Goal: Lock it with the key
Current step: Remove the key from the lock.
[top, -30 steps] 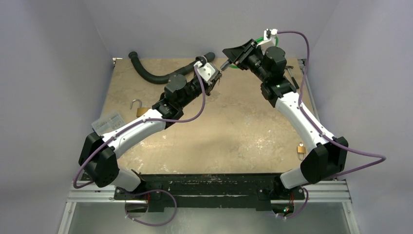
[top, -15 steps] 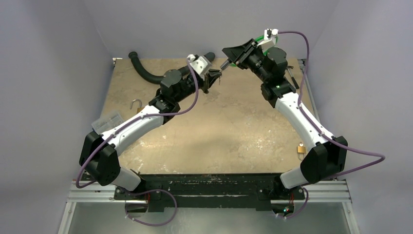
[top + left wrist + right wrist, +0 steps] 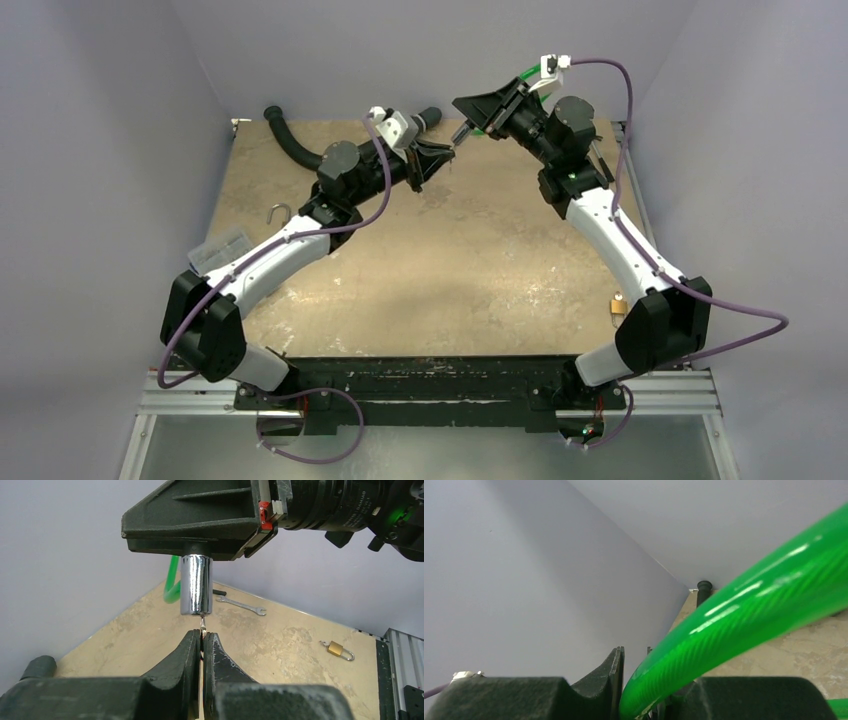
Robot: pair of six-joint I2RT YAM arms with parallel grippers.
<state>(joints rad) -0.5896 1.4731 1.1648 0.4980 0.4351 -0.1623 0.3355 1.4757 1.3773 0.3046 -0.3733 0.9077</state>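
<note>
My left gripper (image 3: 202,636) is shut on the key (image 3: 202,624), a tiny silver blade that sticks up from between the fingertips. The key's tip touches the underside of a chrome cylinder (image 3: 196,585). That cylinder hangs from my right gripper (image 3: 470,122), which is shut on it and its green cable (image 3: 744,615). Both grippers meet above the table's far edge, with my left gripper (image 3: 443,152) just below the right. One brass padlock (image 3: 617,306) lies at the right edge and also shows in the left wrist view (image 3: 338,649). The open shackle of another brass padlock (image 3: 279,212) shows beside the left arm.
A black corrugated hose (image 3: 295,148) lies along the far left edge. A clear plastic box (image 3: 220,250) sits at the left edge. A small wrench (image 3: 243,605) lies at the far right behind the right arm. Walls stand close on three sides.
My left gripper has hardly moved, only turning at the wrist, and its tip now sits under the chrome cylinder. The right gripper shifted slightly left and back.
</note>
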